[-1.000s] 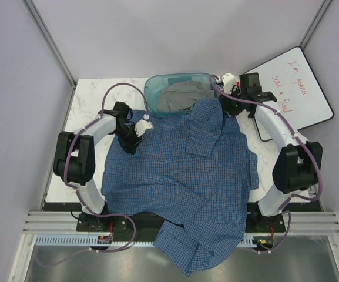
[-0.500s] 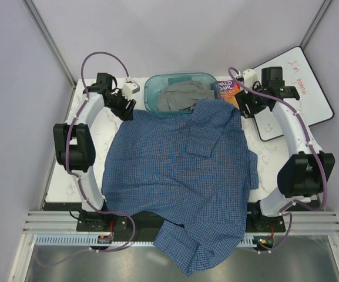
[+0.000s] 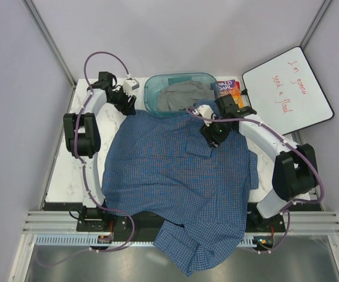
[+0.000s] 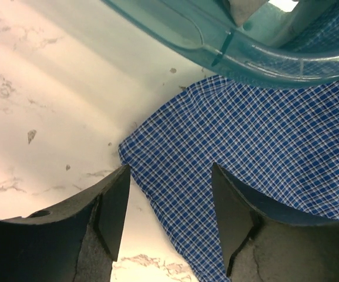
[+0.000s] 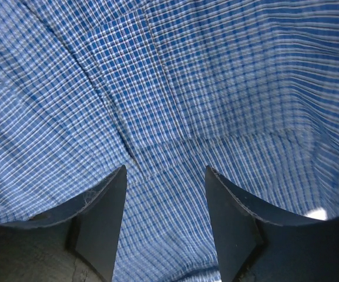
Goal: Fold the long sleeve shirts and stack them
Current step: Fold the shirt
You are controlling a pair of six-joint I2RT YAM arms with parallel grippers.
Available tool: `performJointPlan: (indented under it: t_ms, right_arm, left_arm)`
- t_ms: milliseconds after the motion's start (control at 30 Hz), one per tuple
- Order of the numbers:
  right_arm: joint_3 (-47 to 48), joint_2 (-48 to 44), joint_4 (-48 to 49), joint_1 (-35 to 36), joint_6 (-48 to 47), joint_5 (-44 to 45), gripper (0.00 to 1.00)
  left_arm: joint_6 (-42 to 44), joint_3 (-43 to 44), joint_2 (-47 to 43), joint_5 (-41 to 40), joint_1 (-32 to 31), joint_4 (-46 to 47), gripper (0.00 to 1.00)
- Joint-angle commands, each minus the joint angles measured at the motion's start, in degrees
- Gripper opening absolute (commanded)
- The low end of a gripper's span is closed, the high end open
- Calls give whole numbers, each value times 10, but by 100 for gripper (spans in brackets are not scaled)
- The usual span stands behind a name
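While the blue checked shirt (image 3: 175, 176) lies spread but rumpled across the table (image 3: 78, 170), its lower part spilling over the near edge and its far edge up against the teal bin (image 3: 151, 97), you are at the flattening stage, with no fold made yet. Your left gripper (image 4: 170, 176) hovers at the shirt's far-left corner beside the bin, jaws spread, the cloth's edge showing between them but not pinched. Your right gripper (image 5: 165, 176) hangs over a doubled-over flap near the shirt's far-right side, jaws likewise spread and holding nothing. A grey garment (image 3: 178, 97) sits in the bin; a book (image 3: 228, 89) and a whiteboard (image 3: 287, 91) lie off to the right. Your next move, by the look of it, calls for closing on the corner and on the flap, then drawing both outward so the cloth lies flat before any fold.
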Motion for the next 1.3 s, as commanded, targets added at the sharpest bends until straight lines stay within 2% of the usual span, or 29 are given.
performJointPlan:
  t_ms: [0, 367, 567, 733, 767, 833, 867, 933, 967, 1067, 1233, 1267]
  right_arm:
    - [-19, 42, 61, 27, 10, 32, 64]
    - [-21, 117, 92, 49, 16, 59, 66]
    - [-34, 142, 101, 57, 17, 59, 62]
    - [-34, 163, 107, 57, 17, 67, 40]
    - [-32, 163, 106, 57, 17, 68, 29]
    - [-29, 158, 105, 57, 18, 67, 20]
    - [-25, 157, 104, 57, 18, 66, 11]
    - [-20, 145, 94, 56, 18, 64, 2]
    - [-13, 141, 90, 57, 20, 60, 0]
    - [1, 114, 77, 57, 24, 58, 0]
    - [38, 86, 33, 55, 25, 59, 0]
    - [42, 85, 29, 56, 25, 59, 3]
  left_arm:
    - [69, 29, 11, 68, 0, 37, 67]
    - [169, 46, 53, 50, -3, 36, 67]
    - [191, 46, 65, 47, -15, 36, 65]
    - [193, 47, 73, 43, -20, 36, 64]
    - [193, 48, 74, 41, -21, 37, 64]
    - [192, 48, 75, 43, -21, 36, 61]
    - [193, 48, 76, 43, -21, 37, 57]
    - [197, 47, 76, 44, -21, 37, 48]
    - [198, 46, 74, 44, -21, 37, 40]
    - [199, 42, 67, 43, -20, 37, 29]
    - [206, 13, 34, 61, -20, 36, 27]
    - [206, 10, 30, 62, -20, 37, 22]
